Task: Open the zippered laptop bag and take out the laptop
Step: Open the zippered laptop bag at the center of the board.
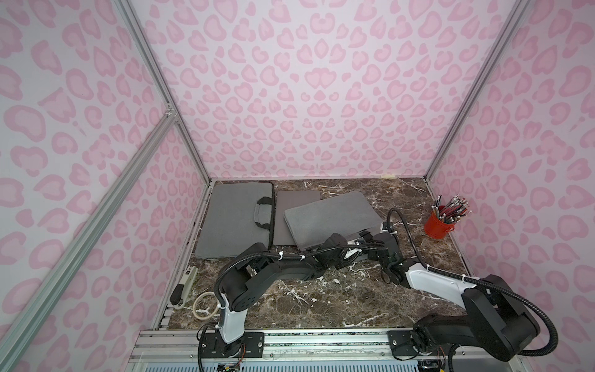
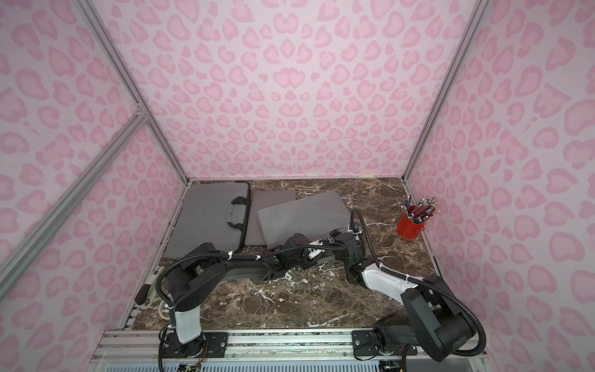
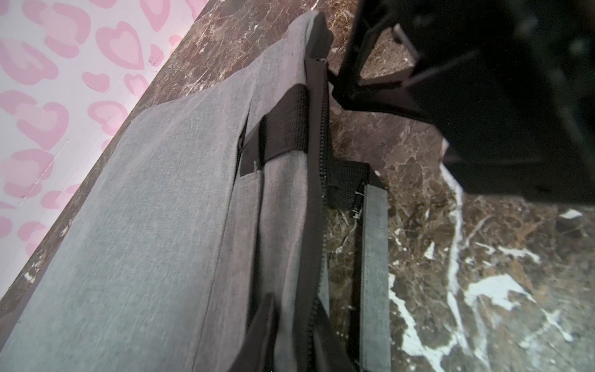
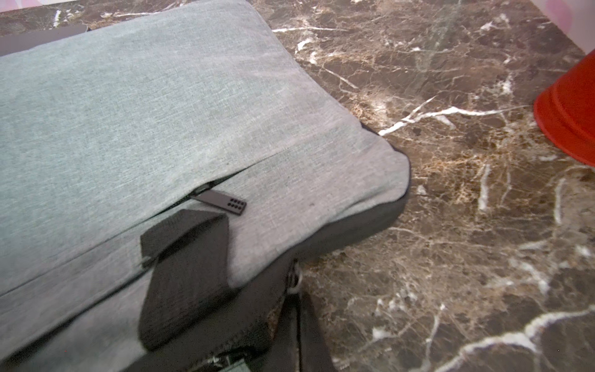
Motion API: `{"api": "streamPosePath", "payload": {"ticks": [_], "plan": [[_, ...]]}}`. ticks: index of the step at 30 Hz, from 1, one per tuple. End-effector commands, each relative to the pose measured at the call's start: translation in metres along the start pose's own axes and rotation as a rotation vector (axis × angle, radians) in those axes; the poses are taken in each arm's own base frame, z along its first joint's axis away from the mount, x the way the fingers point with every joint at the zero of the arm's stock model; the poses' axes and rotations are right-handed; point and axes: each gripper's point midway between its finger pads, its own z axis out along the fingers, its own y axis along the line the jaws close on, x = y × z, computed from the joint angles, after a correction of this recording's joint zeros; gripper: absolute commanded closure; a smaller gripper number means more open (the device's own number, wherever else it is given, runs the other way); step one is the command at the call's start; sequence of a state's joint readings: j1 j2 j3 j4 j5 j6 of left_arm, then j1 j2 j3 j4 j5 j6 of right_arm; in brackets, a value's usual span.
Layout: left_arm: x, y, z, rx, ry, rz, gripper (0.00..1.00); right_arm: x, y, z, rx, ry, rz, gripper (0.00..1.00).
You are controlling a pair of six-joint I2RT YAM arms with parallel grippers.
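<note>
Near the middle of the table (image 1: 322, 299) lies the grey laptop bag (image 1: 328, 219), flat, its long axis running left to right with the right end farther back; its zip edge (image 3: 322, 167) and black handles (image 4: 186, 273) face the arms, and the zip looks closed where it shows; both arms reach that near edge, toward its right end; the right gripper (image 1: 367, 237) is pinched closed by the corner, on what cannot be told; the left gripper (image 1: 352, 251) is narrow; the pull likely runs leftward.
</note>
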State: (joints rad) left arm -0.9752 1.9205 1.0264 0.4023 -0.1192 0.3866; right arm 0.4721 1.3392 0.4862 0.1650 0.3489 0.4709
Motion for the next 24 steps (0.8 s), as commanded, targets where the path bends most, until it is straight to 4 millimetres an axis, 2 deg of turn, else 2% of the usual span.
{"api": "streamPosePath", "payload": {"ticks": [1, 2, 11, 24], "plan": [[-0.012, 0.014, -0.005, -0.059, -0.039, -0.02, 0.93, -0.007, -0.003, -0.002, 0.018, -0.034, 0.016, 1.0], [-0.012, 0.015, -0.007, -0.065, -0.037, -0.017, 0.99, -0.008, -0.004, -0.003, 0.022, -0.038, 0.016, 1.0], [-0.006, 0.025, -0.027, -0.09, -0.046, -0.026, 0.99, -0.011, -0.014, -0.007, 0.053, -0.047, 0.026, 1.0], [0.001, 0.034, -0.064, -0.095, -0.064, -0.026, 0.99, -0.013, -0.037, -0.009, 0.038, -0.05, 0.13, 1.0]]}}
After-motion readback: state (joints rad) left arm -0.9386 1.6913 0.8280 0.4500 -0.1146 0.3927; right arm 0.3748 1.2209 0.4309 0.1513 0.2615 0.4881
